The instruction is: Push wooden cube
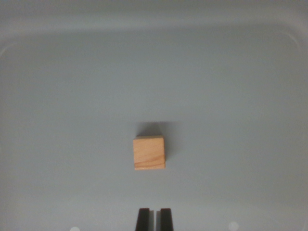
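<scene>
1. The wooden cube (149, 153) sits alone on a plain grey surface (67, 96), roughly midway between the side edges and somewhat nearer the edge closest to the camera. It lies flat on one face, its sides almost square to the view, with a soft shadow falling just beyond it towards the far edge.

2. The pincer (154, 219) shows only as two dark fingertips at the bottom of the wrist view. They are drawn nearly together, with a thin pale slit between them, and they pinch nothing.

3. That narrow stance seems to suit the task: two tips held close act as one blunt pusher, so the block is less likely to slip between them or twist away.

4. The tips stand apart from the cube, with bare surface between, and sit almost in line with it, only slightly towards the wrist view's right of its centre. No contact shows yet, so I judge the push has not begun.

5. A raised, rounded rim appears to run along the far edge and curve down at the far corners, though it is soft and hard to read. The open stretch ahead of the cube leaves ample room for it to slide.

6. How high the tips ride above the surface cannot be told from this view.
</scene>
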Available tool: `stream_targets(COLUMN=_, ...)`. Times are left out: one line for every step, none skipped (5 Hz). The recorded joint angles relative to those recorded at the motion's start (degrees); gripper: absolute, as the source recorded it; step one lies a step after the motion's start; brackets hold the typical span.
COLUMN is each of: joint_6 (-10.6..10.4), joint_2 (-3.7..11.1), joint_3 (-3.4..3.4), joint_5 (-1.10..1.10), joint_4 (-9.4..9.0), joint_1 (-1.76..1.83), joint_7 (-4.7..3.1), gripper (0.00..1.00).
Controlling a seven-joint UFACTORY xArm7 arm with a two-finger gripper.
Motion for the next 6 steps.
stream_targets(joint_6=-1.8, joint_2=0.27, joint_3=0.04, joint_5=-0.11, joint_4=-1.73, joint_1=0.05, joint_7=-0.04, gripper=0.0)
stream_targets(joint_6=-1.8, joint_2=0.27, joint_3=0.04, joint_5=-0.11, joint_4=-1.73, joint_1=0.05, joint_7=-0.04, gripper=0.0)
stream_targets(joint_6=-3.9, joint_2=0.56, joint_3=0.09, joint_5=-0.24, joint_4=-3.64, joint_1=0.11, joint_7=-0.08, gripper=0.0)
stream_targets(joint_6=-3.9, joint_2=0.56, joint_3=0.09, joint_5=-0.24, joint_4=-3.64, joint_1=0.11, joint_7=-0.08, gripper=0.0)
stream_targets(joint_6=-6.1, joint_2=0.89, joint_3=0.15, joint_5=-0.37, joint_4=-5.71, joint_1=0.17, joint_7=-0.13, gripper=0.0)
stream_targets(joint_6=-6.1, joint_2=0.89, joint_3=0.15, joint_5=-0.37, joint_4=-5.71, joint_1=0.17, joint_7=-0.13, gripper=0.0)
